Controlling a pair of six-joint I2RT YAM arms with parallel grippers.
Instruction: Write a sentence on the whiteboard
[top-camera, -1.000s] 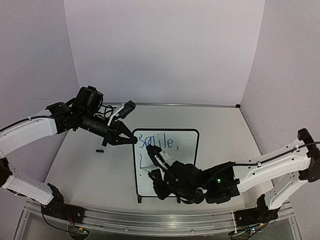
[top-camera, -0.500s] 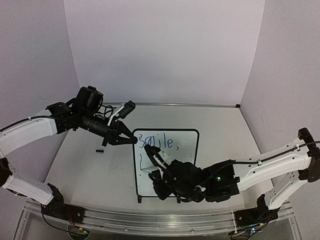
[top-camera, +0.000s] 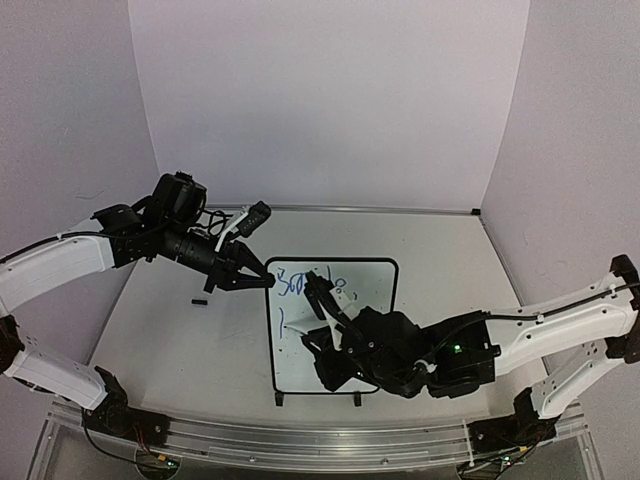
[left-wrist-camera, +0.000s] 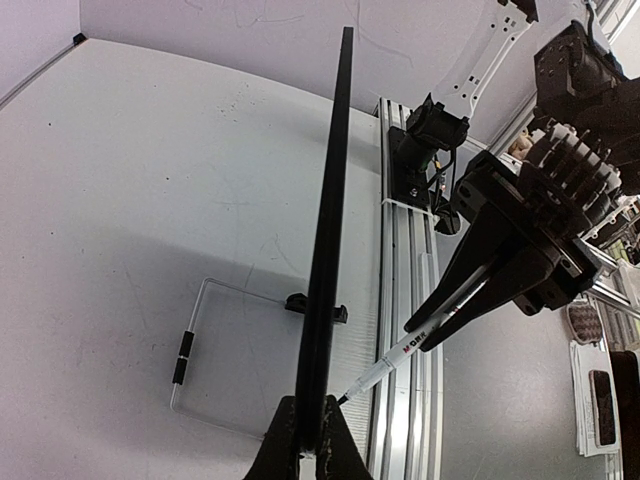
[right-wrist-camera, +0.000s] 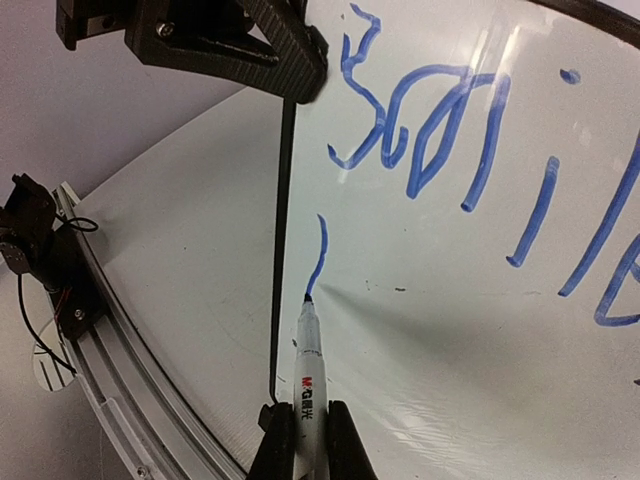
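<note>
The whiteboard (top-camera: 376, 286) stands upright mid-table, black-framed. My left gripper (top-camera: 267, 282) is shut on its top left corner; the left wrist view shows the fingertips (left-wrist-camera: 308, 428) clamped on the board's black edge (left-wrist-camera: 335, 200). My right gripper (top-camera: 318, 300) reaches in front of the board, shut on a white marker (right-wrist-camera: 308, 372). The marker's tip rests on the board at the lower end of a short blue stroke (right-wrist-camera: 320, 250) by the left frame. Above that stroke the sentence (right-wrist-camera: 470, 140) reads "Smile" in blue. From the left wrist, the marker (left-wrist-camera: 400, 355) slants down to the board.
A small black piece (top-camera: 200, 299) lies on the table left of the board. An aluminium rail (top-camera: 300, 440) runs along the near edge. The board's two black feet (top-camera: 279, 400) point toward it. A bent wire piece with black sleeves (left-wrist-camera: 183, 355) lies beyond the board's edge.
My right arm has shifted right and farther up the board, now covering part of the first written line. The left gripper and the board have not moved.
</note>
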